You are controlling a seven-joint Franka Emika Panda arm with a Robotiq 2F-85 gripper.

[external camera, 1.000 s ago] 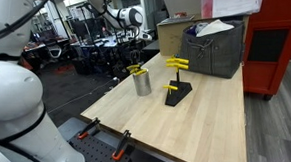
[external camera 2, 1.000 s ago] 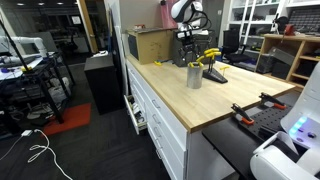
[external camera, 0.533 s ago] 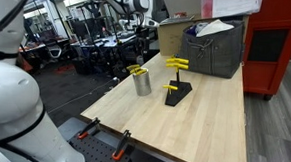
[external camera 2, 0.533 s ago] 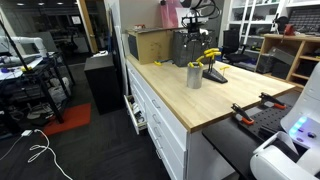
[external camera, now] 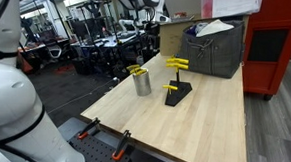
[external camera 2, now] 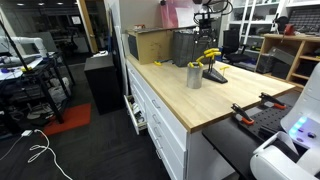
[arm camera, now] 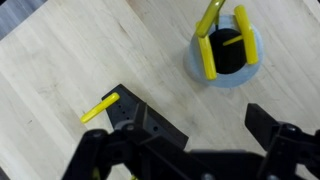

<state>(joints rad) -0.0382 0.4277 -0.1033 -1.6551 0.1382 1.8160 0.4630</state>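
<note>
A metal cup (external camera: 142,84) holding yellow-handled tools stands on the wooden table (external camera: 208,129); it also shows in the other exterior view (external camera 2: 194,76) and the wrist view (arm camera: 226,58). Beside it is a black stand (external camera: 177,92) with yellow pegs, seen too in an exterior view (external camera 2: 214,73) and the wrist view (arm camera: 138,116). My gripper (arm camera: 205,138) is open and empty, high above both things. It looks straight down on the bare wood between them. In the exterior views the gripper (external camera: 153,27) (external camera 2: 206,14) hangs well above the table.
A grey bin (external camera: 213,50) and a cardboard box (external camera: 176,35) stand at the back of the table. A red cabinet (external camera: 278,48) is beside it. Orange-handled clamps (external camera: 102,139) sit at the table's near edge. White drawers (external camera 2: 160,120) are under the table.
The arm has risen and the gripper has moved up, away from the cup and stand. The cup and stand have not moved.
</note>
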